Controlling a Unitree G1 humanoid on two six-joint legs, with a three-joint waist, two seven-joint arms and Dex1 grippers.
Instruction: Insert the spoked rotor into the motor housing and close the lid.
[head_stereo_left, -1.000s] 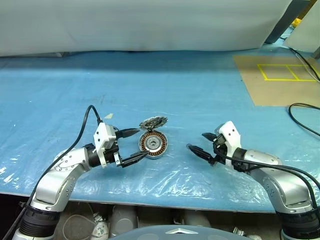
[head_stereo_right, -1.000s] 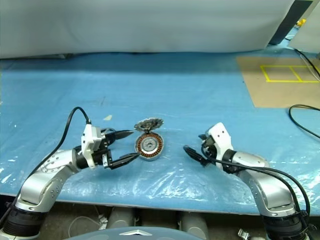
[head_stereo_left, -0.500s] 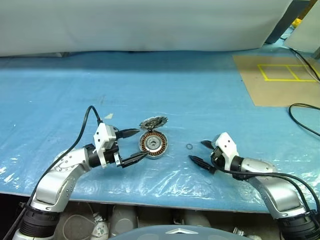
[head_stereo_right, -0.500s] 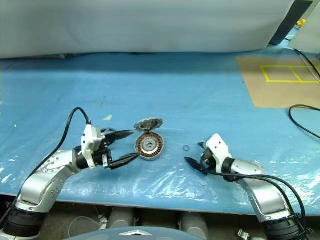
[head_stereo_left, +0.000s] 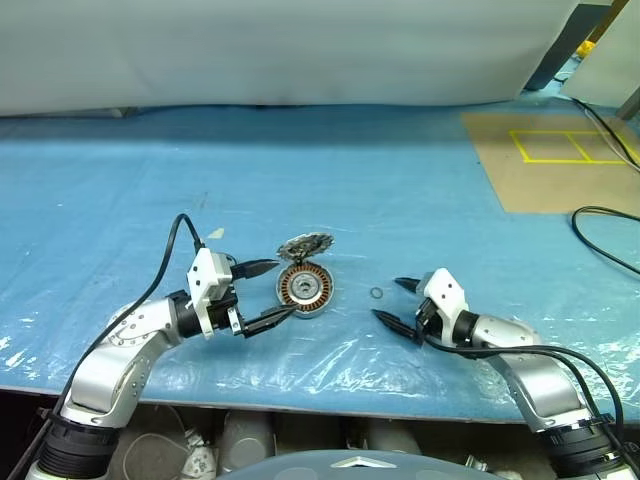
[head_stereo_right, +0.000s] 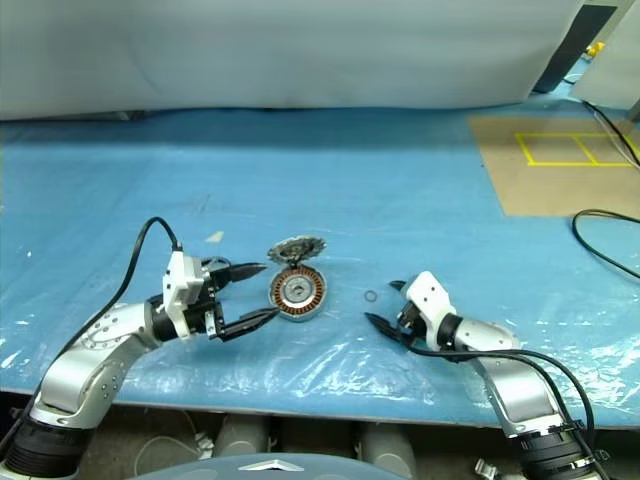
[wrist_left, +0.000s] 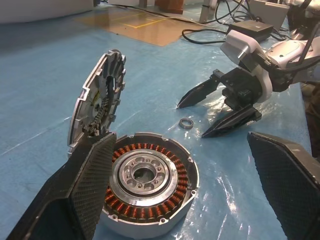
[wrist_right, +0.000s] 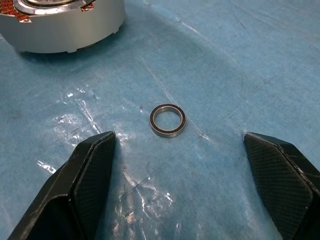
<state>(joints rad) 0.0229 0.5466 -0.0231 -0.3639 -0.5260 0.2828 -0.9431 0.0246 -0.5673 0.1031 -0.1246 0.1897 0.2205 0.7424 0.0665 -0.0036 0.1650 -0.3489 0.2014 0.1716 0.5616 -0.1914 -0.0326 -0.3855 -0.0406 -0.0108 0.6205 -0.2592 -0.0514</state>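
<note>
Two grippers, both with fingers spread wide and nothing between them.

Blue plastic-covered table (head_stereo_left: 400, 180) carries everything.

Left gripper (head_stereo_left: 263, 292): level, pointing toward the robot's right. Near finger (wrist_left: 75, 192) sits right at the rim of the motor housing (wrist_left: 147, 187); can't tell whether it actually touches. Far finger (wrist_left: 287, 175) is well clear of the housing on the other side in the wrist view. Not pinching anything.

Right gripper (head_stereo_left: 396, 303): tilted down toward the sheet, pointing toward the robot's left. The fingertips bracket a small dark ring (wrist_right: 168, 120), which lies flat on the plastic ahead of the tips, roughly centred between them and touching neither finger (wrist_right: 92, 165).

Motor housing: between the two grippers, just past the left fingertips and well apart from the right ones. It sits flat, open face up, axis vertical; copper windings ring a silver centre.

Lid (wrist_left: 97, 97): stands nearly on edge at the back of the housing rim, away from the robot, tilted, with its ribbed inner face turned toward the right gripper. Its axis runs close to horizontal. Looks hinged or propped on the housing edge; can't tell which.
</note>
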